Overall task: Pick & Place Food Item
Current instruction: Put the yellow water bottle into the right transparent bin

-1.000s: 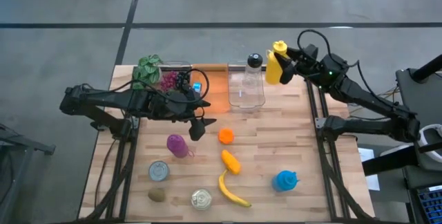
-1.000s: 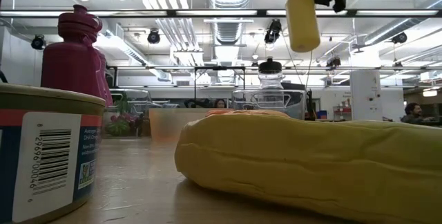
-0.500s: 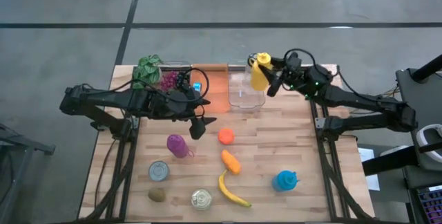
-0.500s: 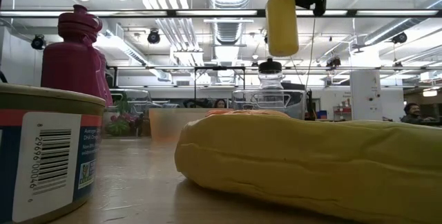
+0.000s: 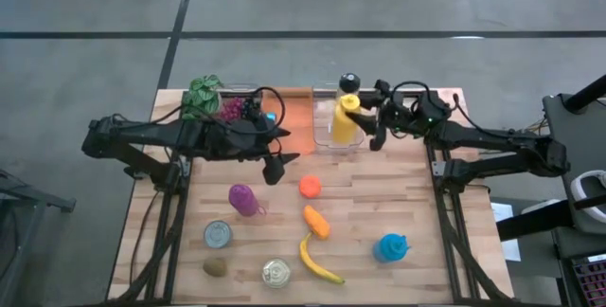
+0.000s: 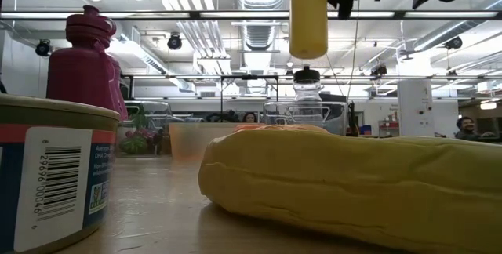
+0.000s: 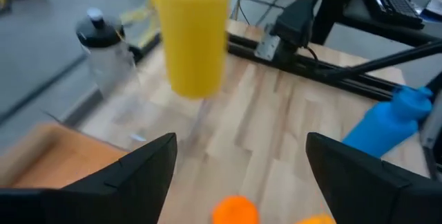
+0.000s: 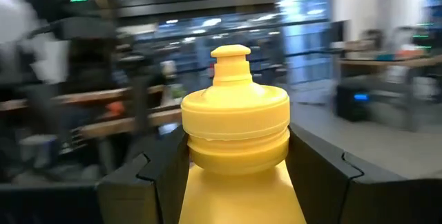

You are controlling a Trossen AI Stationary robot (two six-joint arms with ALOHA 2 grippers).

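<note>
Right wrist view put your yellow mustard bottle squarely between the right gripper's two dark fingers, which were clamped on its smooth plastic shoulders below the ribbed cap and nozzle. From above, you held that bottle in the air over the clear plastic bin, beside a black-capped clear bottle. Your left gripper waited over the wooden table, fingers spread apart. At table level, a can showed a barcode numbered 29696 00046.
</note>
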